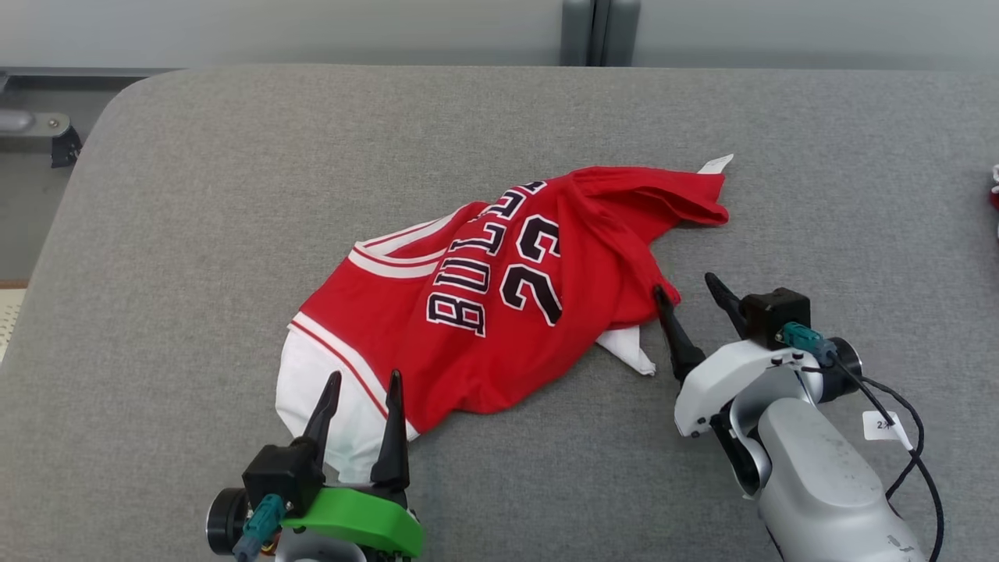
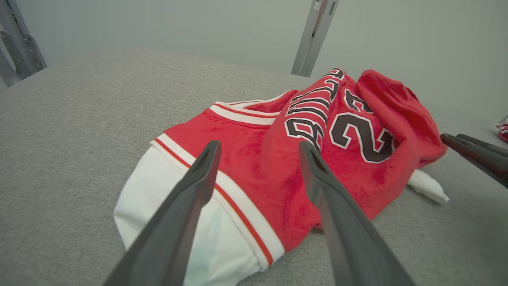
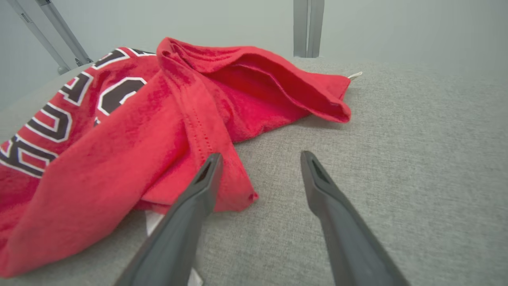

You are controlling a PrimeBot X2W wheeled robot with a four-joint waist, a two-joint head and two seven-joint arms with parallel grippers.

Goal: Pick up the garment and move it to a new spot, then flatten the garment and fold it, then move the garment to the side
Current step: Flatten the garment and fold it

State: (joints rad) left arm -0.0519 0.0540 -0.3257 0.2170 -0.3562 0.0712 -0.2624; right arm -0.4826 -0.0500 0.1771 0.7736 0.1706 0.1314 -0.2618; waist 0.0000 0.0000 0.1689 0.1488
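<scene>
Left gripper (image 1: 364,375) and right gripper (image 1: 683,282), each wide apart, at edges of garment (image 1: 484,312)

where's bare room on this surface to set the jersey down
Wide bare grey surface lies behind the jersey up to the far edge, and along its left side. Right of the right gripper is free up to a small red item at the edge. Crowded: near middle, around the left gripper.
</scene>
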